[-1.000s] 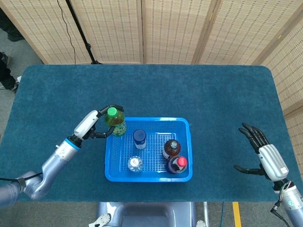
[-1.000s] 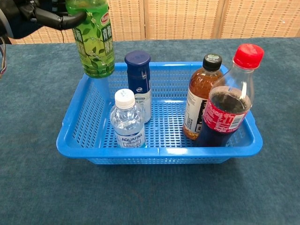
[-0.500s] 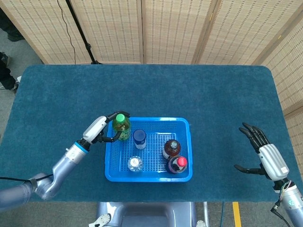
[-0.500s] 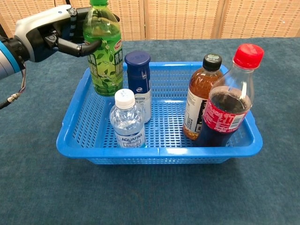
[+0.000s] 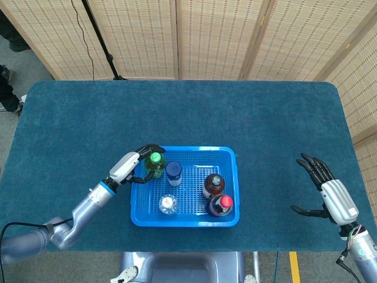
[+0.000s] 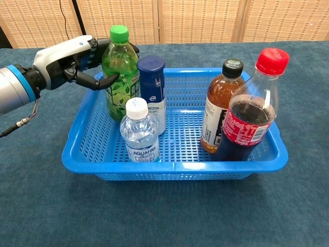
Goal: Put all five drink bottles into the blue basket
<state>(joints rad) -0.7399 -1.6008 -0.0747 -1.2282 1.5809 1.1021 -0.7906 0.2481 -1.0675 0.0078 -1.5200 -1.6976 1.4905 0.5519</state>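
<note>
Left hand (image 6: pixel 77 59) wrapped round the upper body of the green tea bottle (image 6: pixel 120 77), thumb curling across the front, other fingers (image 6: pixel 131 47) reaching behind the shoulder. Standing upright in the far-left corner of the blue basket (image 6: pixel 172 166), just beside the dark blue bottle (image 6: pixel 151 91); whether resting on the basket floor or hanging a little above, impossible to say, the foot masked by the rim and the small water bottle (image 6: pixel 139 133). Also inside: the brown tea bottle (image 6: pixel 220 103) and the red-capped cola bottle (image 6: pixel 247 110), close together at the right end. Five in the basket by count, so only the letting-go seemingly left.

Likely fairly heavy, looking full; thin plastic, stiff enough under a light squeeze, label film probably slick. Best taken where held now, at the waist below the shoulder, well under the green cap (image 5: pixel 155 157). Tall and narrow, so apt to tip against its neighbour if freed while tilted.

Right hand (image 5: pixel 325 191) far off near the table's right edge, fingers spread, holding nothing; absent from the chest view. From the head view, contact between palm and bottle too small to judge
</note>
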